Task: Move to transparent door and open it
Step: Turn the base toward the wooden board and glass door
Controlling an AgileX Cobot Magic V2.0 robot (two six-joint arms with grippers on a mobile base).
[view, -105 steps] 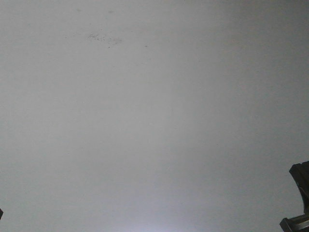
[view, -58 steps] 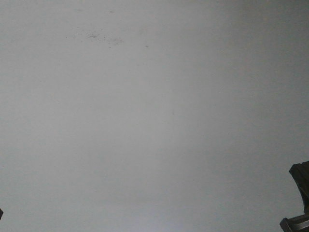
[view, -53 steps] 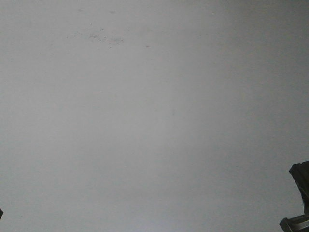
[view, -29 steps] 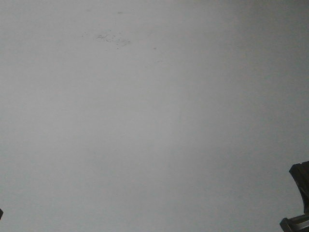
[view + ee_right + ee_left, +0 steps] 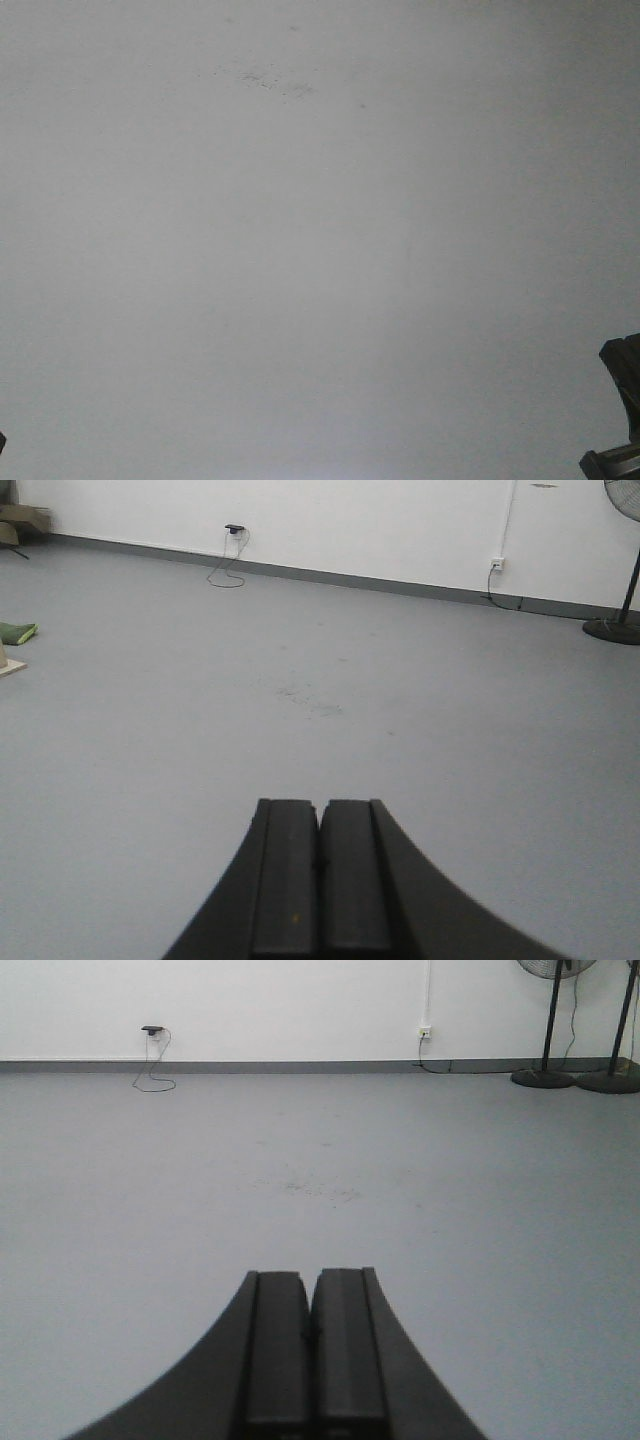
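Grey floor (image 5: 150, 1210), scuffed patch (image 5: 305, 1188) at 12 o'clock from each claw. Items: left claw (image 5: 311, 1286), jaws pressed together, empty; right claw (image 5: 320, 812), same. White wall (image 5: 300, 1010) beyond. Location of transparent door: cannot tell.

right pincer (image 5: 320, 875) closed, grey floor (image 5: 400, 700), white wall (image 5: 380, 525)

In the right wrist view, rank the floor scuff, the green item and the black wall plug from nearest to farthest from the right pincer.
1. Floor scuff, straight ahead of the right pincer.
2. Green item, far left on the floor.
3. Black wall plug, on the back wall.
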